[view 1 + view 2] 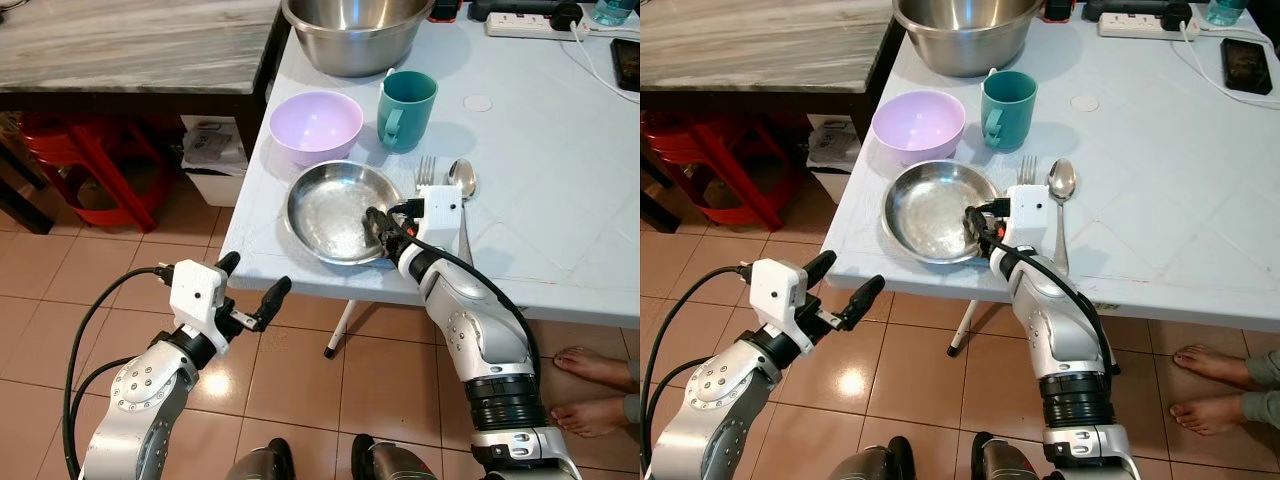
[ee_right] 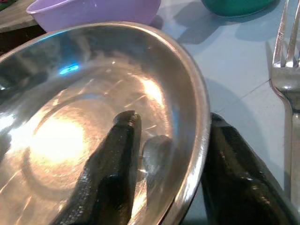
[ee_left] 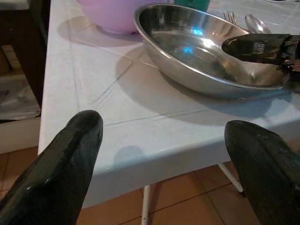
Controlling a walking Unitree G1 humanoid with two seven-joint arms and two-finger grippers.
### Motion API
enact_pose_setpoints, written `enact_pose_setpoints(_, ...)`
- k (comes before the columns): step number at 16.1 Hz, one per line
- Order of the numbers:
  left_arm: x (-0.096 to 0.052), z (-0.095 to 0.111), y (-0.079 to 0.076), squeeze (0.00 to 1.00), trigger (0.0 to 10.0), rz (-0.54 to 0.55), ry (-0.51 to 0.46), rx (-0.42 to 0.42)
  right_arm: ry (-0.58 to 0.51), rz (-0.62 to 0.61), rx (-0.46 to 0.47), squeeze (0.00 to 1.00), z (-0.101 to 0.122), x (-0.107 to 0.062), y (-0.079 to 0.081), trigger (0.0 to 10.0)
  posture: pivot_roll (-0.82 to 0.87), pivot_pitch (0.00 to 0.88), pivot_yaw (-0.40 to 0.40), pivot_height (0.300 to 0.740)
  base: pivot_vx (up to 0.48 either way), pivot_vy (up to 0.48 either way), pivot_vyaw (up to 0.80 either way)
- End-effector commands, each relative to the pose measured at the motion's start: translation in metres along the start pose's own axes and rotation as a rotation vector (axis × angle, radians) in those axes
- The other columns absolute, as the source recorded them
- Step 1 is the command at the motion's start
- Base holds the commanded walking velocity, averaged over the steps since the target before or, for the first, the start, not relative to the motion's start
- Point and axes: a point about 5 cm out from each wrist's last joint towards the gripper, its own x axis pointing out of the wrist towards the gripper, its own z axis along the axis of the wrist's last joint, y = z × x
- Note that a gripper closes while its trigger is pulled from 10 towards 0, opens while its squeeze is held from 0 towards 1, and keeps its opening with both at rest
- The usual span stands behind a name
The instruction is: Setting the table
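Right wrist view has the right gripper (image 2: 166,173) straddling the plate (image 2: 93,108) rim — one finger (image 2: 110,178) inside, the other outside on the table (image 2: 243,61), not closed on it. From the head camera, the plate sits near the table's front edge, with the fork (image 1: 426,170) and spoon (image 1: 462,180) just beside it on the right. A purple bowl (image 1: 316,125) and teal mug (image 1: 406,110) sit behind it. The left gripper (image 1: 252,290) hovers in front of the table edge over the tiled floor (image 1: 300,390) — fingers spread, holding nothing.
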Motion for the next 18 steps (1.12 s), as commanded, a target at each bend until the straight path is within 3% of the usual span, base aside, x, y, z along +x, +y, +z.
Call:
enact_pose_setpoints(1,-0.002,0.002,0.0,0.0,10.0,-0.025,0.003,0.006,0.018,-0.005,0.02,0.0,-0.001,0.002,0.002,0.0,-0.13,0.251,0.055,0.74,0.0,0.0,0.0)
enact_pose_setpoints(6,-0.001,0.003,0.0,0.0,10.0,-0.033,-0.009,0.003,0.023,-0.04,0.07,0.0,0.0,0.002,-0.003,0.0,-0.13,0.247,0.055,0.74,0.0,0.0,0.0)
enact_pose_setpoints(12,0.0,0.007,0.0,0.0,10.0,-0.038,-0.035,-0.002,0.033,-0.091,0.194,0.0,0.002,0.004,-0.004,0.0,-0.13,0.243,0.045,0.74,0.0,0.0,0.0)
enact_pose_setpoints(14,0.002,0.01,0.005,0.0,10.0,-0.007,-0.046,0.003,0.02,-0.087,0.19,0.0,0.006,0.004,-0.002,0.0,-0.13,0.245,0.044,0.74,0.0,0.0,0.0)
enact_pose_setpoints(18,0.009,0.012,0.026,0.0,10.0,0.148,-0.055,0.012,-0.093,-0.055,0.082,0.0,0.024,-0.006,0.006,0.0,-0.14,0.242,0.038,0.74,0.0,0.0,0.0)
